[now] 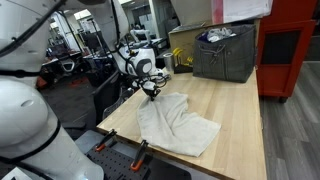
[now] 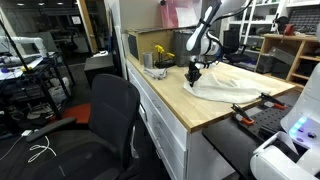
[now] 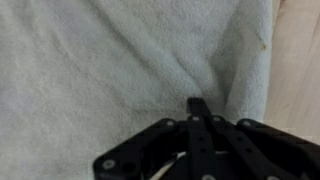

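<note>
Wrist view: we look down past the dark linkage onto a white towel [image 3: 100,70] that fills nearly the whole picture. A strip of pale wooden desk [image 3: 300,60] shows along the right edge.
Jaws: clenched tight, tips together, pressed against a crease in the cloth. We cannot tell whether a fold is nipped between them.
Towel's place: in both exterior views it lies rumpled on the desk, close to one short edge [image 1: 180,122] [image 2: 225,82].
Direction from the jaws: they sit at one end corner of the towel, and almost all the cloth spreads away from them, toward the long side of the desk opposite the office chair.
Long axis: roughly across the desk's width.
Arm: the single robot arm [image 1: 135,62] reaches in over that short edge.
Container: a dark grey bin [image 1: 225,62] stands at the desk's far end, well apart from the towel. It holds crumpled items we cannot identify.
Nearby: a black office chair [image 2: 110,105] stands beside the desk.
</note>
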Controlling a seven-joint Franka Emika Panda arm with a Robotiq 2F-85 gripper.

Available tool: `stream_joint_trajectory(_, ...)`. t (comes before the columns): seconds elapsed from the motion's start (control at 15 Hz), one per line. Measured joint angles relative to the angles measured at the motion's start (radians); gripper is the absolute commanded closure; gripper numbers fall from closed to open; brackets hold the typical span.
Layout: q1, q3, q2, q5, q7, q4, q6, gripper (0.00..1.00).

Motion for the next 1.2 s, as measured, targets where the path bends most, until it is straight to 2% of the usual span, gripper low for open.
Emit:
stream_joint_trajectory(0.53,-0.016,0.071,0.0,0.016,-0.076,-0.014,-0.002,1.0)
stream_joint_trajectory(1.2,-0.045,0.215,-0.001,0.071,-0.191,-0.052,-0.002,1.0)
